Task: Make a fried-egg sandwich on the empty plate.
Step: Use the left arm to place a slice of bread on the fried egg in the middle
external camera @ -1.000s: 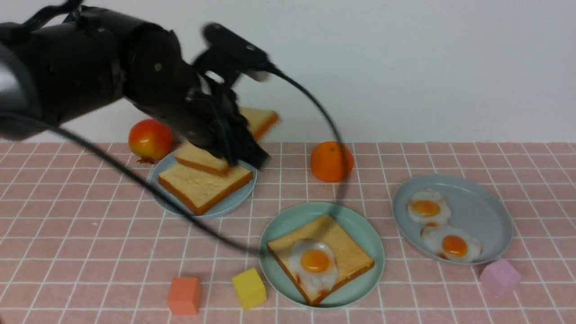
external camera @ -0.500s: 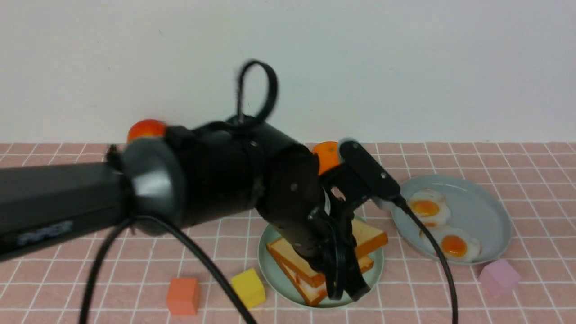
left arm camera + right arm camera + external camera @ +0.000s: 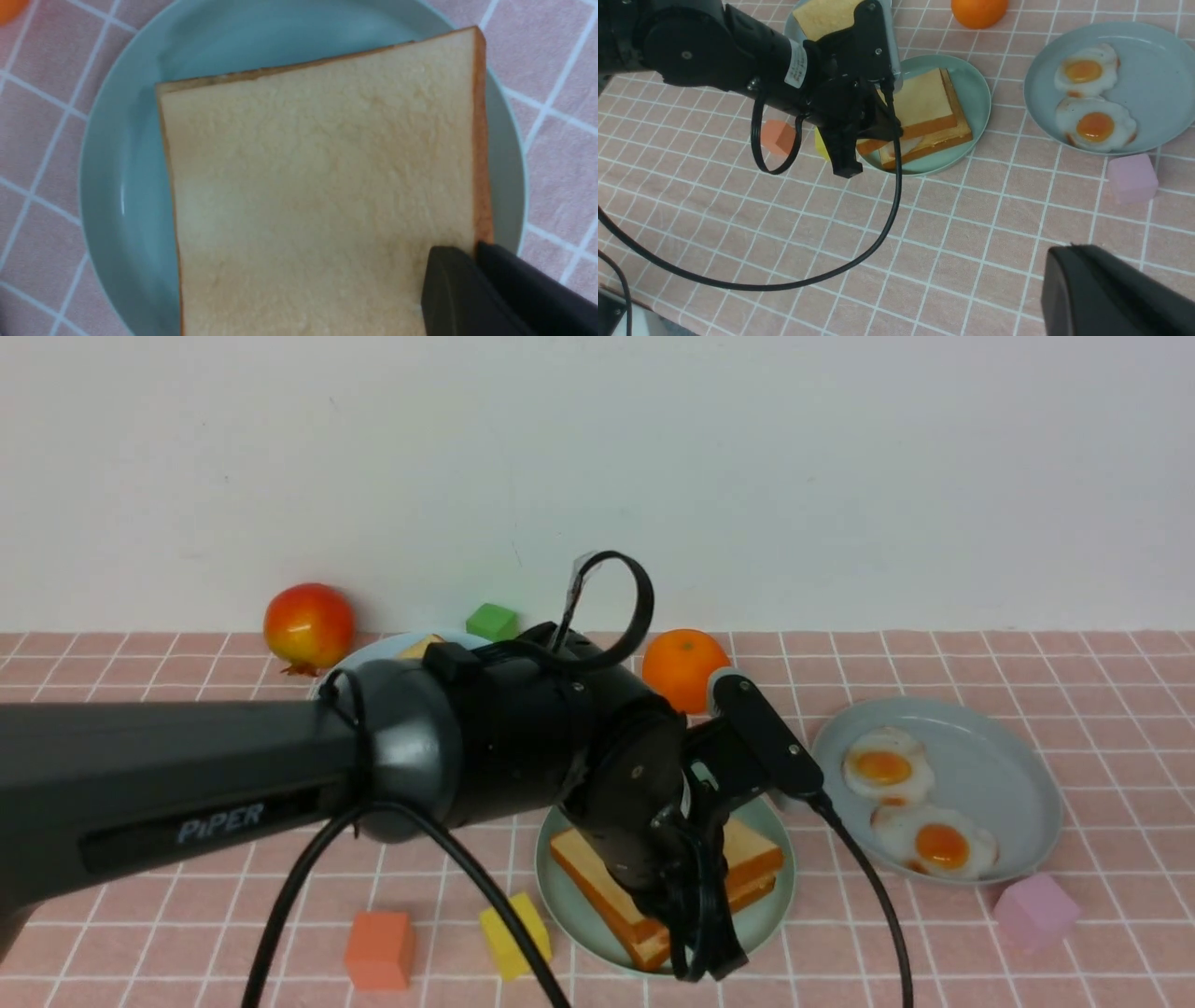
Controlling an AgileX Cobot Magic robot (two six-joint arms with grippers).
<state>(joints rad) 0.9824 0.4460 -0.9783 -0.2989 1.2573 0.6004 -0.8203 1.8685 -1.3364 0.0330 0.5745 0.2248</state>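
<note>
Lowered from a raised tilt to nearly flat: top slice (image 3: 752, 845), pinched at its near corner by left gripper (image 3: 705, 961), capping the sandwich (image 3: 597, 887) on the empty plate (image 3: 551, 868), fried egg (image 3: 903, 144) peeping out between slices; right gripper (image 3: 1111, 294) only partly seen, closed. To finish well: unclamp slowly, withdraw level toward the robot, avoid dragging the lid askew. Square, hence no real long axis; flat, set diagonally, one corner toward the robot, another toward the grey-blue plate (image 3: 1027, 775).
</note>
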